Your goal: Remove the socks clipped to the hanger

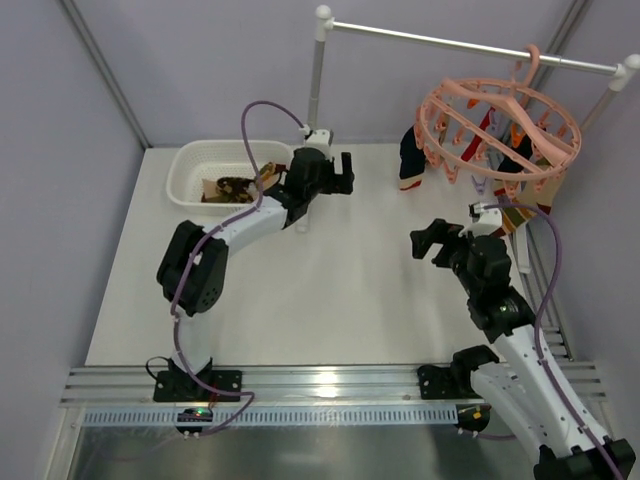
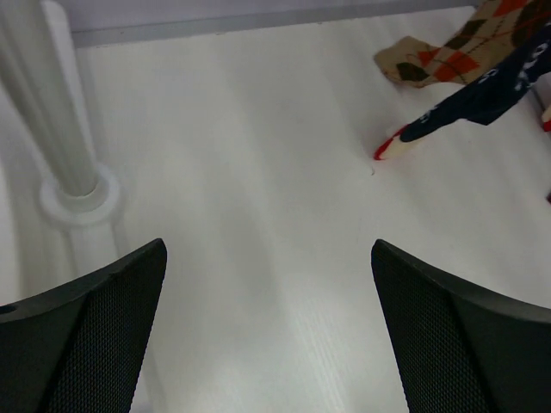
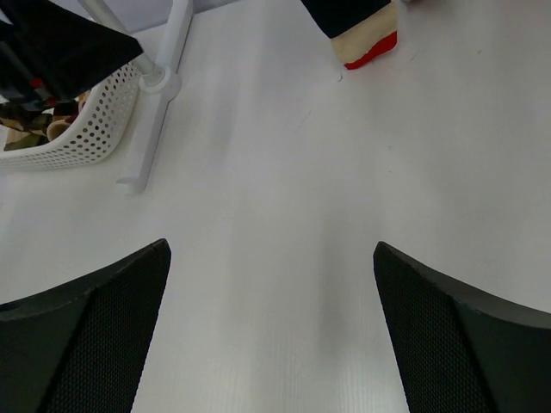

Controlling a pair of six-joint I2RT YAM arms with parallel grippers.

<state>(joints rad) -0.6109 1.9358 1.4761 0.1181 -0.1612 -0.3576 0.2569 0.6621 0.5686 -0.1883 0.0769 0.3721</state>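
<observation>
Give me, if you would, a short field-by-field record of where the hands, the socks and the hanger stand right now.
left hand: open, empty, beside the basket
right hand: open, empty, short of the hanger
hanger: hooked on the white rail, socks clipped to it
navy sock: hanging, red toe low by the table
argyle sock: hanging under the hanger too
basket contents: one patterned sock and a tan one
</observation>
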